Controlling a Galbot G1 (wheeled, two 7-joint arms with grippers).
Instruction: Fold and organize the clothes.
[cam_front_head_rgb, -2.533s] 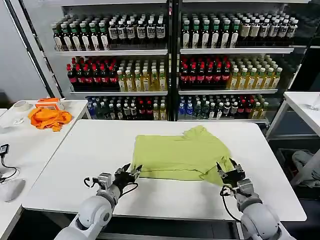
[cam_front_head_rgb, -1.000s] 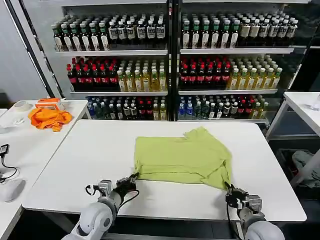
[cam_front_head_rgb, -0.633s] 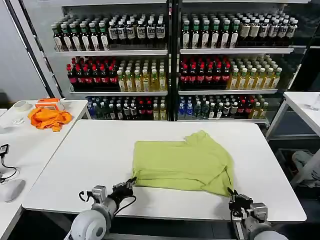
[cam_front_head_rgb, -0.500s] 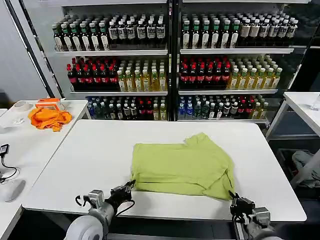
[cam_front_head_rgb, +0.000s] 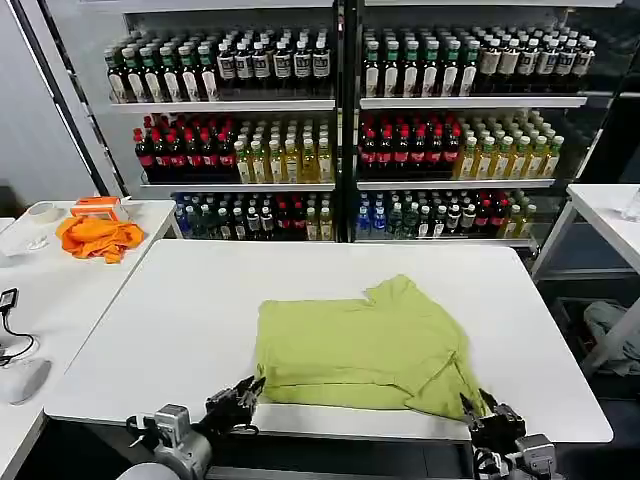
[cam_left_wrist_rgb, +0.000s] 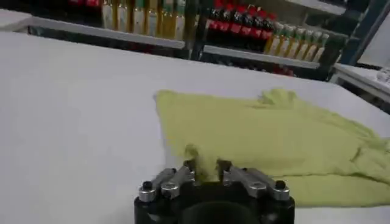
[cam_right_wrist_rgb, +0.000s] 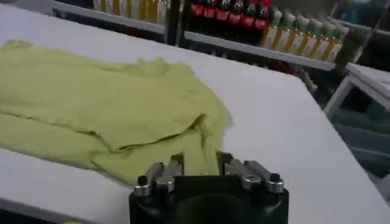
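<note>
The T-shirt (cam_front_head_rgb: 362, 342) lies half-folded on the white table (cam_front_head_rgb: 180, 300), toward its near edge, long axis running left to right. We judge neither near corner is pinched: our left gripper (cam_front_head_rgb: 238, 398) has its jaws open by the near-left hem, our right gripper (cam_front_head_rgb: 482, 411) by the near-right corner. The cloth spreads away from both sets of jaws, neither arm nearer.
</note>
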